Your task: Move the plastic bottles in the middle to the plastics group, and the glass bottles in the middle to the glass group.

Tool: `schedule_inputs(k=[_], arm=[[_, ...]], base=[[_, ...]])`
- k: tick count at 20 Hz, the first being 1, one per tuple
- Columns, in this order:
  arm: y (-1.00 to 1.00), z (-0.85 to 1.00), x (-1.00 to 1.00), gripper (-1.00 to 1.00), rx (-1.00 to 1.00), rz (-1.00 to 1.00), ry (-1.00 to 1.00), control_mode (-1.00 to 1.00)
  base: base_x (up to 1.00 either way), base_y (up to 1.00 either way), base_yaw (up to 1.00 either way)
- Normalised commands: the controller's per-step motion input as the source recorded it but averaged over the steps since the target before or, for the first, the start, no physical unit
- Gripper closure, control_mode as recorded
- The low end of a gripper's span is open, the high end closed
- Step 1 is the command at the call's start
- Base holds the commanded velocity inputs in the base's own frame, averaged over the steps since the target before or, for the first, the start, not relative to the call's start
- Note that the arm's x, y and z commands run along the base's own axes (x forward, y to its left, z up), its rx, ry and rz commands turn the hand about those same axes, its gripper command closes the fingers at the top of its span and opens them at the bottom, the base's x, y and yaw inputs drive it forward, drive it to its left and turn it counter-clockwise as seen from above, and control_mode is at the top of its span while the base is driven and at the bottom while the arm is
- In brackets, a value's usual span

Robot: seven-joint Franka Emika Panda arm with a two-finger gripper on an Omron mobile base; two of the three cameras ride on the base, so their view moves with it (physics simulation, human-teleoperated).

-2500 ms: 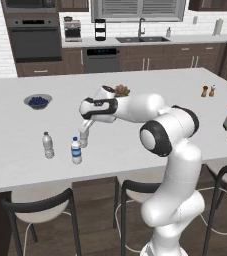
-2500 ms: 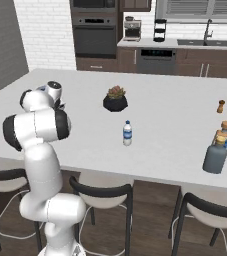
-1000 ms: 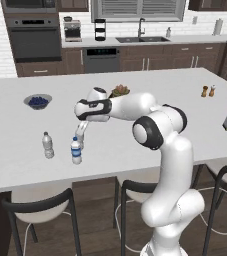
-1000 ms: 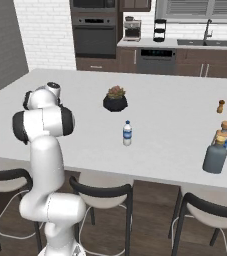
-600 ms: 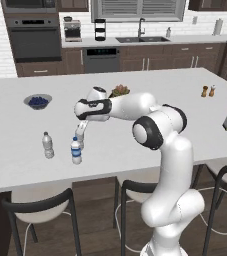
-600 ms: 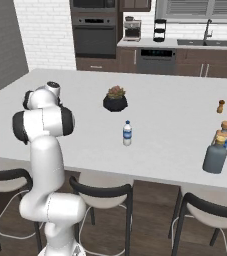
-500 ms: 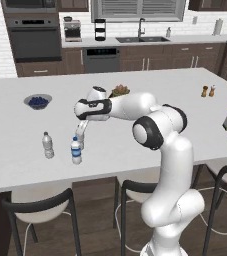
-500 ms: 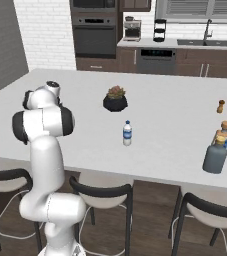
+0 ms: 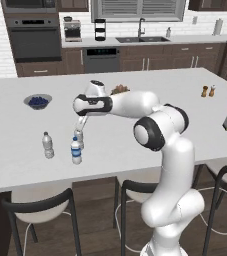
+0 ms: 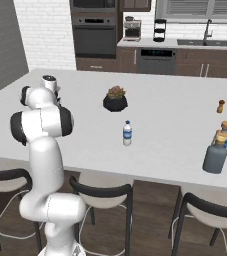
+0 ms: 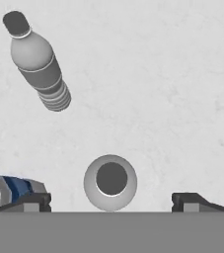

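Left to right on your counter (image 9: 15,150): blue bowl (image 9: 37,101); plain bottle (image 9: 47,145); blue-labelled bottle (image 9: 76,151) near released plain bottle (image 11: 110,182); gripper (image 11: 111,201) above it, jaws spread wide, grasping nothing; your middle water bottle (image 10: 127,133) stands beside plant pot (image 10: 115,99).

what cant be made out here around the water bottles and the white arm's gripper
- Blue-labelled clear water bottle, hand view: cut off by the left edge, behind a fingertip.
- Plain clear water bottle, hand view: seen from straight above, so its body is hidden under its own cap.
- Gripper, left base view: too small to tell the fingers apart.
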Motion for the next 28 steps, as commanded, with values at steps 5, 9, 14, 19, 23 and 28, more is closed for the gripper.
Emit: schedule_inputs(k=[5,9,14,19,23,28], arm=[[-0.28,0.36,-0.14,-1.00,0.00,-0.09,-0.03,-1.00],[-0.63,0.04,-0.37,-1.00,0.00,-0.21,-0.01,-1.00],[-0.95,0.00,-0.50,-1.00,0.03,-0.28,0.00,-1.00],[-0.99,0.00,-0.47,-1.00,0.00,-0.29,0.00,-1.00],[-0.97,0.00,-0.45,-1.00,0.00,-0.29,0.00,-1.00],[-1.00,0.02,-0.25,-1.00,0.00,-0.30,0.00,-1.00]], base=[[0.00,0.00,0.00],[0.00,0.00,0.00],[0.00,0.00,0.00],[0.00,0.00,0.00],[0.00,0.00,0.00],[0.00,0.00,0.00]])
